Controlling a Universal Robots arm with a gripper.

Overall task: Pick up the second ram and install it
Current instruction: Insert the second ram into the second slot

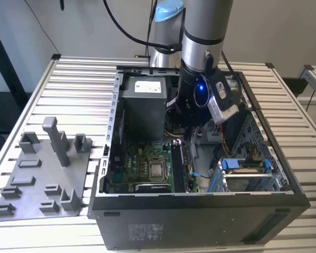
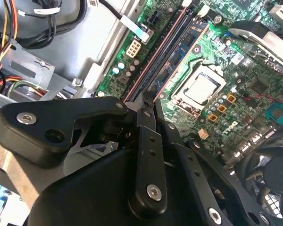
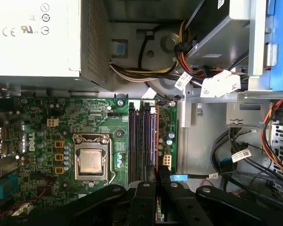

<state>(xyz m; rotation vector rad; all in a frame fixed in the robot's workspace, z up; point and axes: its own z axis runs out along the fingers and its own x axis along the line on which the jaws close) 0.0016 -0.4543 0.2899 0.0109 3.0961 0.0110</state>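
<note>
Both wrist views show our gripper (image 3: pixel 153 186) clenched on the second ram (image 2: pixel 153 70), holding it above the motherboard (image 3: pixel 99 127) slot.

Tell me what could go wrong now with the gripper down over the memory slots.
One: the gripper sits at one end of the memory slots; pressing down askew could strain the motherboard. Two: the bare processor lies close beside the slots, so sideways drift might strike it. Three: loose cables lie just past the slots' far end and might snag.
</note>
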